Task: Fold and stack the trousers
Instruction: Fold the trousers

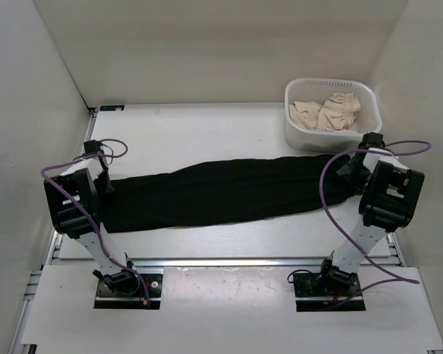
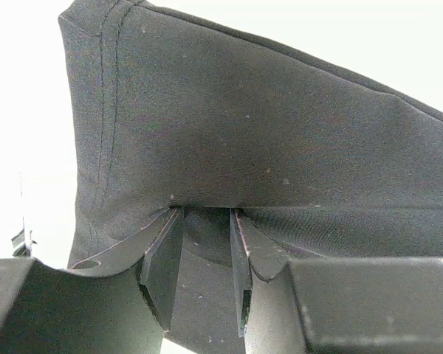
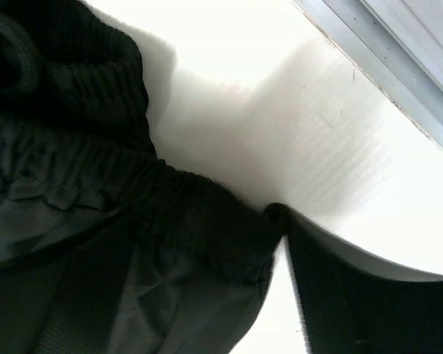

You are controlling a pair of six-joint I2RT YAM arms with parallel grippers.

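On the white table [image 1: 207, 133], between the two arms: one pair of black trousers [image 1: 221, 193], laid out lengthwise from left to right, legs together as a single long dark band, the right end lying a little farther from the arm bases than the left; leg hem at the left end, gathered elastic waistband [image 3: 96, 169] at the right end, just in front of the basket. One white plastic basket [image 1: 317, 140] with a slotted rim, at the far right corner of the table, holding a crumpled heap of beige cloth [image 1: 328, 112] (the number of pieces in the heap cannot be told). Left gripper [image 1: 103, 181]: one, at the hem end; in the wrist view its two fingers [image 2: 162, 265] are parted, with the black fabric lying unpinched between them; two parallel rows of stitching [image 2: 107, 110] run along the hem edge. Right gripper [image 1: 352, 166]: one, low over the waistband end; jaws parted, not clamping the cloth; in its wrist view one finger [image 3: 354, 302] stands just clear of the waistband with a sliver of table showing between, the other finger hidden by the fabric. Purple cables: two, one looped over each arm [image 1: 96, 147].
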